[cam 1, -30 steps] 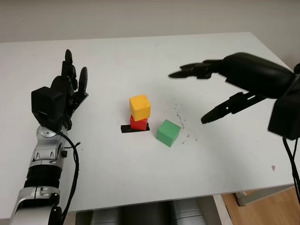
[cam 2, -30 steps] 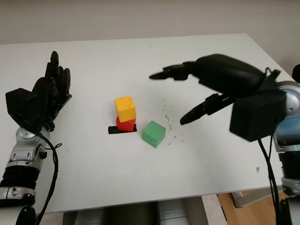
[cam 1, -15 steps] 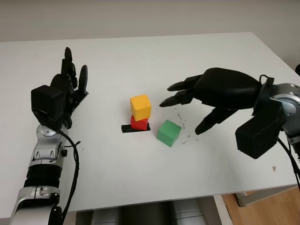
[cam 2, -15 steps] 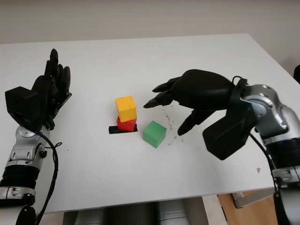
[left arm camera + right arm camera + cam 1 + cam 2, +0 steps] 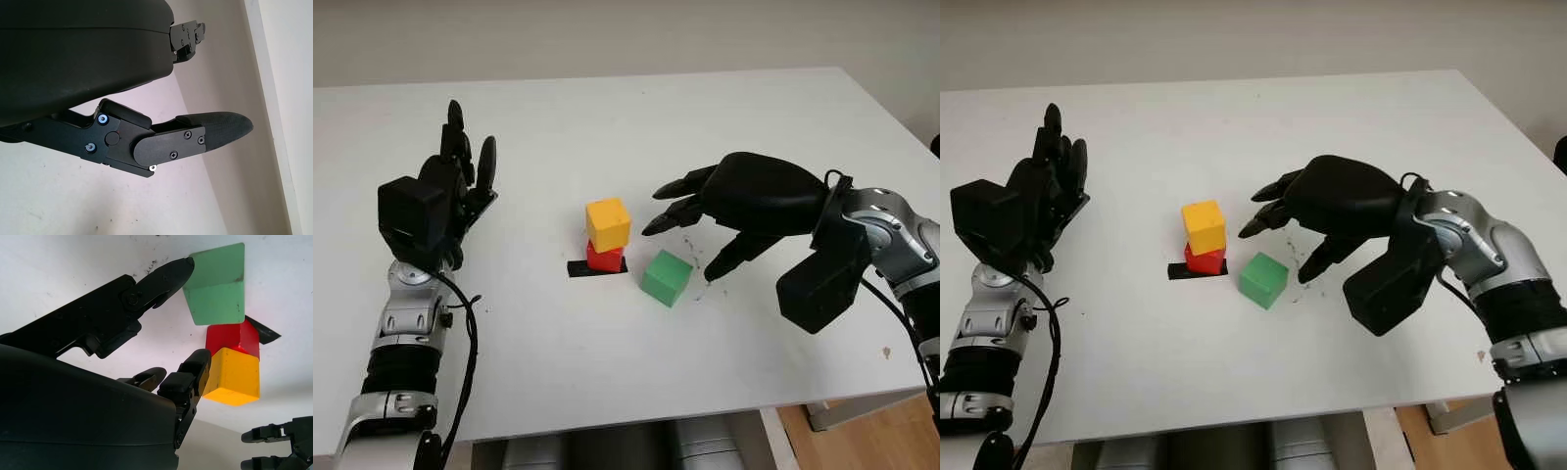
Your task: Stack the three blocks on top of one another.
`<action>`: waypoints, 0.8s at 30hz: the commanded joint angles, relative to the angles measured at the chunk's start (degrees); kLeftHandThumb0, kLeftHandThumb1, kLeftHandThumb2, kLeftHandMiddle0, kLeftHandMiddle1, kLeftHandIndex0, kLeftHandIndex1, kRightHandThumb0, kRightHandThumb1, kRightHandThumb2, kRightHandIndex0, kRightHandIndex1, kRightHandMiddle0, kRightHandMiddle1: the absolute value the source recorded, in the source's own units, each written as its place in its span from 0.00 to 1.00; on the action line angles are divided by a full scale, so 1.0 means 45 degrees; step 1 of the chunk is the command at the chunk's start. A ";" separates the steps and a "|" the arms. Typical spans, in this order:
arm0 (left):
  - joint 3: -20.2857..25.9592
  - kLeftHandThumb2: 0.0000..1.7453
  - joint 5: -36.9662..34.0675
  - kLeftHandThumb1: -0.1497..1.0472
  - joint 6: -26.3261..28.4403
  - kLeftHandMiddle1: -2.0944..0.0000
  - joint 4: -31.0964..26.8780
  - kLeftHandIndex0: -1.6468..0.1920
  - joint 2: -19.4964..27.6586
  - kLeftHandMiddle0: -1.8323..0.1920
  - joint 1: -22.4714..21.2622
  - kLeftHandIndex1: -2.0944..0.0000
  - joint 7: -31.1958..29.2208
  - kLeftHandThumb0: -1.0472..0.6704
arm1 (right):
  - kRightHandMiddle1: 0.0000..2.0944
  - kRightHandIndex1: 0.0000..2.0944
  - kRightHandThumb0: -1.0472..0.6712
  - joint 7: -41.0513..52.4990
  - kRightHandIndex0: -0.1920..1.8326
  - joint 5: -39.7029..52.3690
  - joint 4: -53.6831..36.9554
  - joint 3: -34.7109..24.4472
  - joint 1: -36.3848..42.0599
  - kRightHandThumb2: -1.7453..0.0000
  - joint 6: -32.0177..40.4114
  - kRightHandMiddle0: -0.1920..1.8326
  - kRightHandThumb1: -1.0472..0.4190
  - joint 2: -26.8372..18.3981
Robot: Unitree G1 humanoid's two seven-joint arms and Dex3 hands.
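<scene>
A yellow block [image 5: 609,223] stands on a red block [image 5: 603,258], which sits on a strip of black tape [image 5: 578,267] at the table's middle. A green block [image 5: 666,277] lies on the table just right of that pair. My right hand [image 5: 690,240] is open and hovers just above and right of the green block, with one fingertip [image 5: 178,268] close to the block's right edge and the others near the yellow block [image 5: 234,376]. My left hand [image 5: 445,201] is open and held about level over the table's left side, far from the blocks.
The white table [image 5: 607,362] has dark scuff marks [image 5: 689,233] right of the blocks. Its front edge [image 5: 636,416] and right edge are close by. A wooden floor [image 5: 862,441] shows at the bottom right.
My right hand has come down and leftward from the table's right side to just over the green block. The left hand and the blocks have stayed put.
</scene>
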 commanded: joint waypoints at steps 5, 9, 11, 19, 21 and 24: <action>0.0081 0.36 -0.0021 1.00 -0.0023 1.00 -0.0277 1.00 0.0149 1.00 0.0106 1.00 -0.0056 0.16 | 0.36 0.04 0.24 -0.0313 0.35 -0.0243 0.0472 0.0303 -0.0388 0.97 -0.0218 0.30 0.19 0.0040; 0.0097 0.35 0.0014 1.00 -0.0079 1.00 -0.0261 1.00 0.0104 1.00 0.0106 1.00 0.0063 0.16 | 0.40 0.03 0.22 -0.0098 0.33 -0.0252 0.0695 0.0552 -0.0481 0.97 -0.0215 0.26 0.18 -0.0007; 0.0095 0.35 -0.0013 1.00 -0.0049 1.00 -0.0272 1.00 0.0107 1.00 0.0092 1.00 0.0027 0.16 | 0.40 0.03 0.22 0.0193 0.32 -0.0243 0.0567 0.0655 -0.0471 0.96 -0.0039 0.25 0.17 -0.0056; 0.0073 0.36 -0.0005 1.00 -0.0106 1.00 -0.0200 1.00 0.0132 1.00 0.0060 1.00 -0.0021 0.16 | 0.40 0.03 0.21 -0.0024 0.33 -0.0346 0.0655 0.0768 -0.0405 0.97 -0.0122 0.25 0.17 0.0073; 0.0084 0.36 -0.0010 1.00 -0.0130 1.00 -0.0188 1.00 0.0129 1.00 0.0069 1.00 -0.0028 0.16 | 0.40 0.03 0.21 -0.0085 0.33 -0.0363 0.0732 0.0816 -0.0411 0.97 -0.0095 0.25 0.17 0.0119; 0.0076 0.36 0.0011 1.00 -0.0095 1.00 -0.0206 1.00 0.0112 1.00 0.0073 1.00 0.0009 0.16 | 0.41 0.02 0.22 -0.0151 0.32 -0.0298 0.0976 0.0908 -0.0452 0.97 -0.0156 0.24 0.16 0.0219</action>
